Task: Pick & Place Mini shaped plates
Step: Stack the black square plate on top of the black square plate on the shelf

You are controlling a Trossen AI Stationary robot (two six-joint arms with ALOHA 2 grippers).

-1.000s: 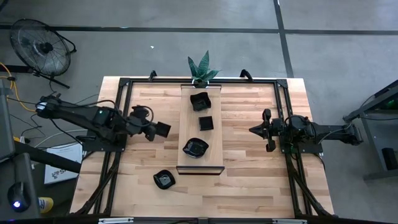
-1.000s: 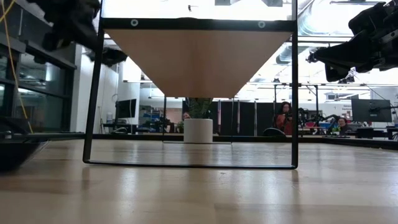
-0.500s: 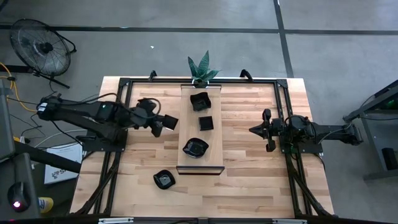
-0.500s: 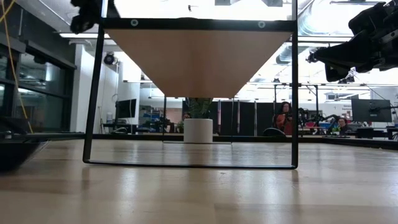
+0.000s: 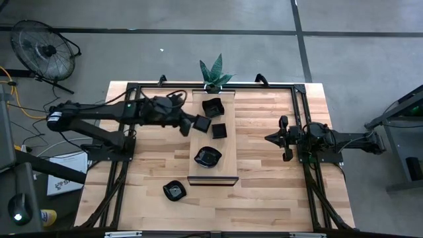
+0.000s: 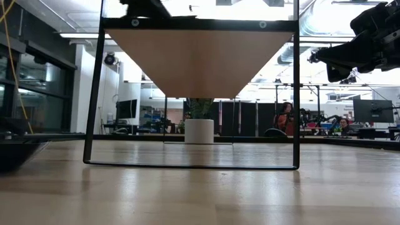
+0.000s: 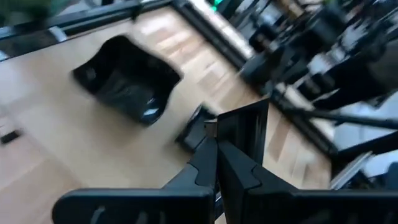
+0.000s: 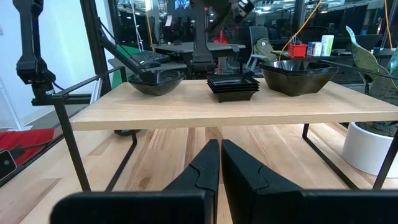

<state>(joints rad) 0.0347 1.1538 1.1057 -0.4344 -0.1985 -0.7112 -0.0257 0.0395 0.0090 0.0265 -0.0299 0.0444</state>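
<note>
left wrist view: the left gripper [image 7: 216, 146] has its fingers pressed flat together and carries a small square plate. just past the tips is the low square stack [image 7: 194, 126], with the deep wavy-rimmed dish [image 7: 127, 78] beyond it. in the high view that same left gripper [image 5: 200, 124] hangs at the left edge of the raised wooden shelf [image 5: 197, 142], between the wavy dish [image 5: 212, 106] and the square stack [image 5: 219, 131].

a second ago it was well off to the left, over bare table; half a second ago it was halfway across; now it has reached the shelf. nothing else has shifted: the rounded dish [image 5: 207, 157] sits toward the near end of the shelf, and one more plate [image 5: 174, 191] lies on the table beside the shelf's near left corner.

my read is that the approach is almost done and the pick is already done. the fingers will have to part to let the plate go.

the right gripper [image 5: 285, 139] waits over the table to the right of the shelf, closed and empty, unmoved; its own camera shows all three piles lined up on the shelf.
</note>
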